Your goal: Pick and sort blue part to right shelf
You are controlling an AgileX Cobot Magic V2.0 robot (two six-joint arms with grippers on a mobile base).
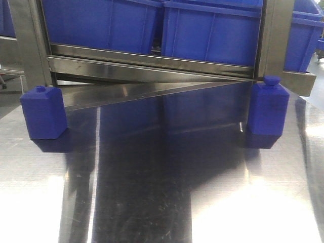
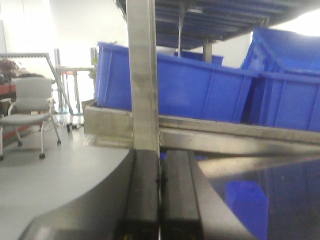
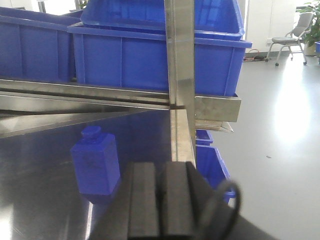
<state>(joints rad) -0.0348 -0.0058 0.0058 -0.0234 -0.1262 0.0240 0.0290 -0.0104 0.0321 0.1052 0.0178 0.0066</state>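
Front view, parts: two blue bottle-shaped pieces stand upright on the steel table (image 1: 152, 202), well apart. The left blue part (image 1: 44, 112) is by the left post, the right blue part (image 1: 268, 112) under the right post.
Front view, target: the right shelf (image 1: 152, 68) runs just behind both parts, its blue tubs (image 1: 212, 30) sitting on the rail above. No arm shows here.
Left wrist view: the left gripper (image 2: 160, 200) has its pads pressed together with nothing between them. It faces a shelf upright (image 2: 142, 75). A dim blue block low on the right is probably the left blue part, but it is too blurred to say.
Right wrist view: the right gripper (image 3: 161, 202) is also pressed together and empty. What is likely the right blue part (image 3: 95, 165) stands ahead and to its left, apart from it.
Step in hand: judged as the approach; neither part is grasped.
Next move calls for: spreading the jaws, shifting left to line up with the part, gripping its flat sides, then lifting clear of the rail into a tub.
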